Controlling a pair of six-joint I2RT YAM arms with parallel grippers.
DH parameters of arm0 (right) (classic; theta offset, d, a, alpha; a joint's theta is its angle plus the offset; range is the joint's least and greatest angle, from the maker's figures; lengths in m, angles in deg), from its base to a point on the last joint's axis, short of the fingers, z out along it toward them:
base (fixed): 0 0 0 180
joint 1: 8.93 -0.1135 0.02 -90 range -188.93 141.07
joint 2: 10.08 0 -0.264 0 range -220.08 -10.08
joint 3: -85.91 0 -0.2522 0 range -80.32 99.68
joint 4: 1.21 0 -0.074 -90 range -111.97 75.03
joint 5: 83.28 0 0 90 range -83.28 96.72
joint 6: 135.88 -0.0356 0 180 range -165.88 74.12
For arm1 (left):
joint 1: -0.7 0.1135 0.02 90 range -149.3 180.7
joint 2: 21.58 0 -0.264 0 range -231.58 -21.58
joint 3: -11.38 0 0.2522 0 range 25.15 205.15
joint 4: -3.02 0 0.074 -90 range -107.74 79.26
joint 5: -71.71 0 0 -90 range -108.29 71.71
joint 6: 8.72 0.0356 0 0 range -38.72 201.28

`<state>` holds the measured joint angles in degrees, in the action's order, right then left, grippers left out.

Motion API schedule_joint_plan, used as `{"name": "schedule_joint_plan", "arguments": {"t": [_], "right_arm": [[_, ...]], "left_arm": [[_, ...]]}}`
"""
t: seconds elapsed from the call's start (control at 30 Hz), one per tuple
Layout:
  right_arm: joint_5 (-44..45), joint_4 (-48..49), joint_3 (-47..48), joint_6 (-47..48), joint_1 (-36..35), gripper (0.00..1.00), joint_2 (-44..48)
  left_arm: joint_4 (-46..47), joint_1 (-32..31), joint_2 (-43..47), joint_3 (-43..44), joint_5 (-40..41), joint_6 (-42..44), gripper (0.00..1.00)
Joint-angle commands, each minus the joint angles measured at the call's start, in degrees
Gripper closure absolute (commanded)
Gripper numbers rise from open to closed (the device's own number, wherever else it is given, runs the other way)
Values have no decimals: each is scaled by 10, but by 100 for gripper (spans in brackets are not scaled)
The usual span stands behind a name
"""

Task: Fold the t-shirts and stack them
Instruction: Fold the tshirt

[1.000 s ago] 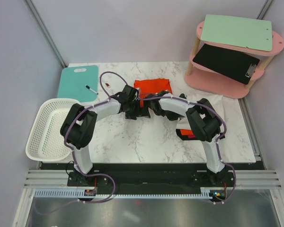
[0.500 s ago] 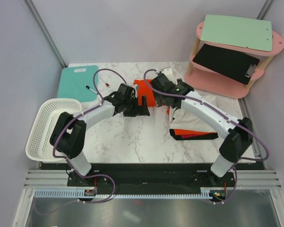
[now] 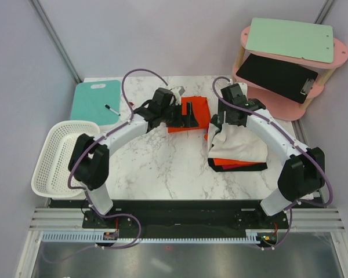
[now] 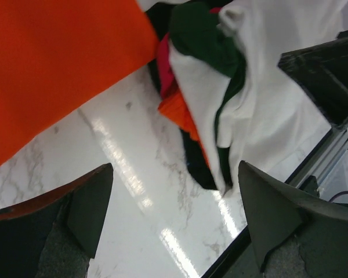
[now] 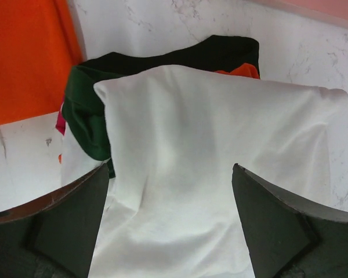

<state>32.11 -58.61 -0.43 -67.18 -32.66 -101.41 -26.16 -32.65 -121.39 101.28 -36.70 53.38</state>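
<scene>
A folded orange-red t-shirt (image 3: 202,113) (image 4: 58,69) (image 5: 23,58) lies flat at the back middle of the marble table. My left gripper (image 3: 187,114) (image 4: 174,200) hovers over its front middle, open and empty, with bare marble between the fingers. To the right is a heap with a white cloth (image 3: 240,145) (image 5: 209,162) on top. Another orange-red t-shirt (image 3: 232,162) and dark garments (image 5: 87,116) peek out beneath it. My right gripper (image 3: 219,123) (image 5: 171,214) stands open just above the white cloth, holding nothing.
A white latticed basket (image 3: 61,156) overhangs the table's left edge. A teal cutting board (image 3: 95,101) with a pen (image 3: 111,109) lies back left. A pink two-tier shelf (image 3: 284,87) with a green board and a black clipboard stands at the back right.
The right gripper opened, left the folded shirt and swung right over the heap. The left gripper moved back from the table's middle to the folded shirt's front middle.
</scene>
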Motion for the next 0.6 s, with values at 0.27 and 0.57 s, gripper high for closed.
{"name": "schedule_joint_plan", "arguments": {"t": [0.27, 0.57], "right_arm": [[-105, 119, -62, -13, 120, 8, 109], [-138, 119, -87, -1, 160, 8, 83]], "left_arm": [[37, -112, -159, 226, -20, 25, 15], [34, -126, -231, 275, -11, 21, 18]]}}
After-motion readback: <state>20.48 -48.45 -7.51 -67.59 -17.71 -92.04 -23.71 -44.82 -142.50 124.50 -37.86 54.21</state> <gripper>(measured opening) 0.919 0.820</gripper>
